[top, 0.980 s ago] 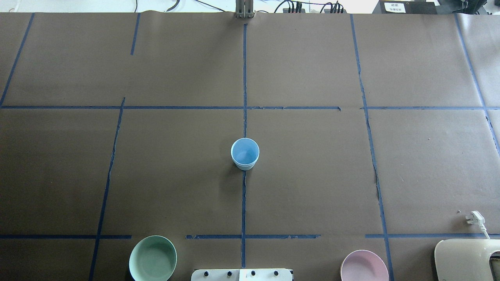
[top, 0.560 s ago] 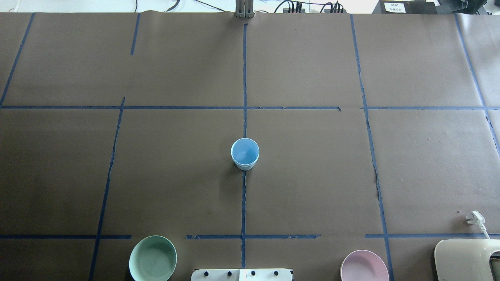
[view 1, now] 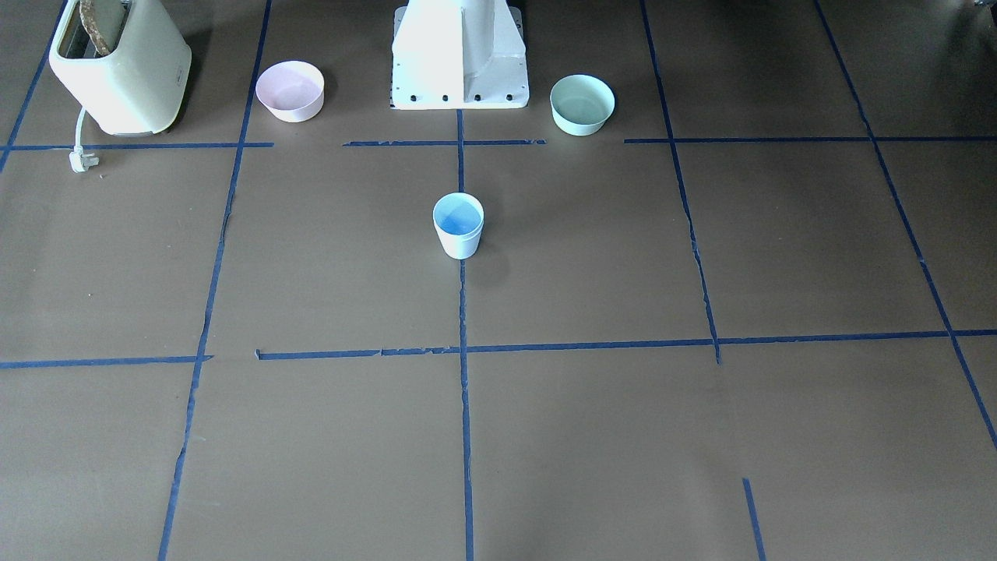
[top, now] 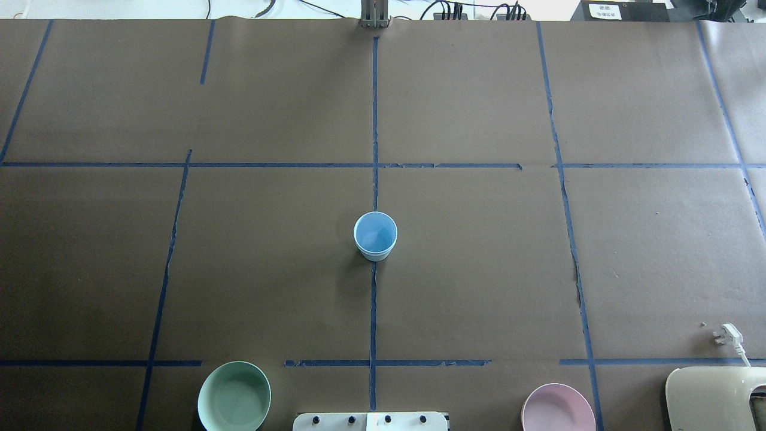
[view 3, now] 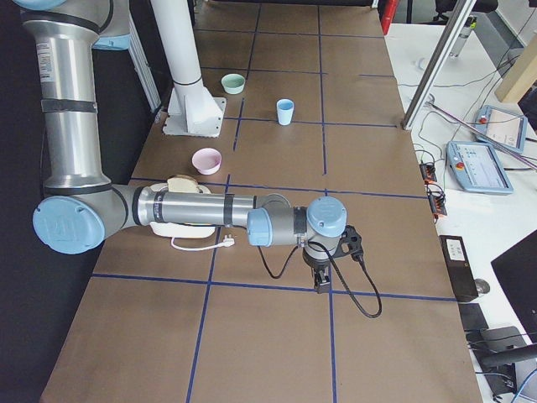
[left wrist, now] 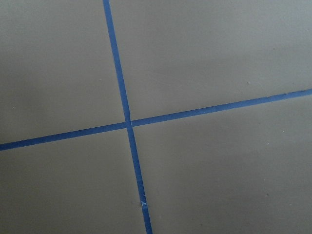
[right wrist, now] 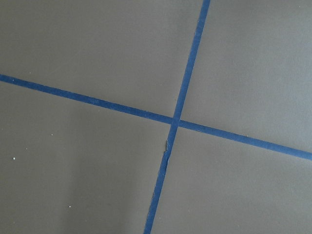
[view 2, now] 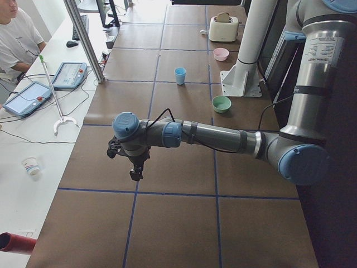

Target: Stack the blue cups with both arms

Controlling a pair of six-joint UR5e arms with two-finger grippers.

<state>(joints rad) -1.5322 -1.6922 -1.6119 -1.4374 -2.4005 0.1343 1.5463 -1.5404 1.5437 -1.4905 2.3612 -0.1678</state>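
One pale-blue cup shape (top: pixel 375 235) stands upright on the centre tape line, also in the front view (view 1: pixel 458 224), the left side view (view 2: pixel 179 75) and the right side view (view 3: pixel 285 111). I cannot tell whether a second cup sits nested in it; no other blue cup shows. My left gripper (view 2: pixel 135 174) hangs point-down over a tape crossing far from the cup, near the table's left end. My right gripper (view 3: pixel 321 284) hangs the same way near the right end. Both show only in the side views, so I cannot tell if they are open or shut. Both wrist views show only brown paper and blue tape.
A mint-green bowl (top: pixel 234 396) and a pink bowl (top: pixel 558 409) flank the white pedestal base (view 1: pixel 459 54). A cream toaster (view 1: pixel 121 66) with its plug (top: pixel 727 334) stands at the near right. An operator (view 2: pixel 17 33) sits beyond the far edge.
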